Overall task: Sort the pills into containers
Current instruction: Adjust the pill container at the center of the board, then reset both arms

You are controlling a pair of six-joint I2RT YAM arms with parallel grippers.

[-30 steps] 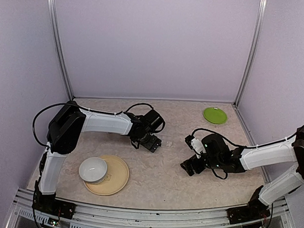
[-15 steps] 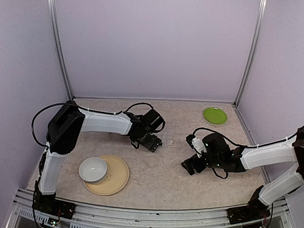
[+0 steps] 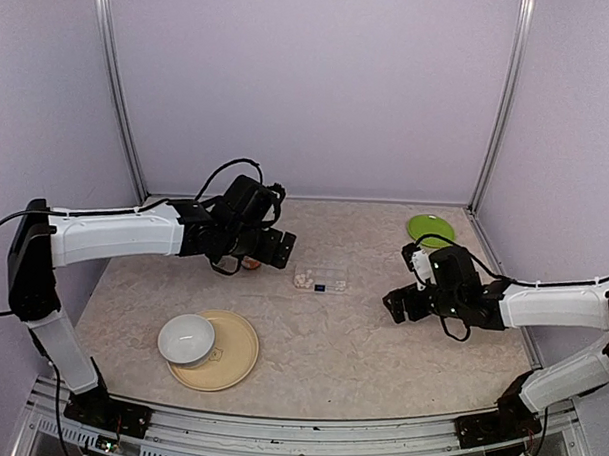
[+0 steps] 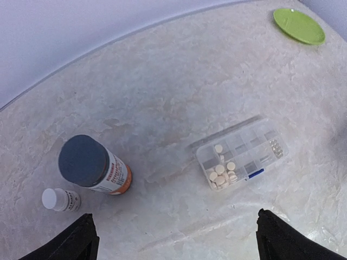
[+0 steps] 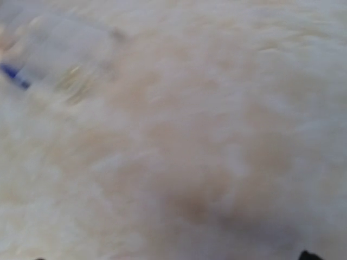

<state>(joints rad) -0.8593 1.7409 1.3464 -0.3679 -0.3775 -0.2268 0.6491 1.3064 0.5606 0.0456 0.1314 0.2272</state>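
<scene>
Top view, lower left: a white bowl (image 3: 187, 339) sits on the left part of a tan plate (image 3: 235, 358) on the tabletop (image 3: 320, 349).

Left of centre: the left pincer (image 3: 272, 249) hangs just left of the pill box (image 3: 320, 279), apart from it. In the left wrist view its fingers (image 4: 81, 238) show only at the two lower corners, spread wide and released, with nothing between them.

Left wrist view, left half: a grey-capped bottle (image 4: 92, 165) with an orange label. A small white bottle (image 4: 60, 200) stands just beside it at lower left.

Right of centre in that view: the clear pill box lies flat on the tabletop. The pills (image 4: 221, 170) cluster in its left-end compartments, with one pill in the compartment behind. Pale specks at the right end are too small to identify.

Top view, right of centre: the right pincer (image 3: 400, 303) is well apart from the pill box. The right wrist view is blurred. The box appears as a smear at upper left, and the fingertips show only at the bottom edge, far apart, released and holding nothing.

Upper right: a green plate (image 3: 430, 230).
</scene>
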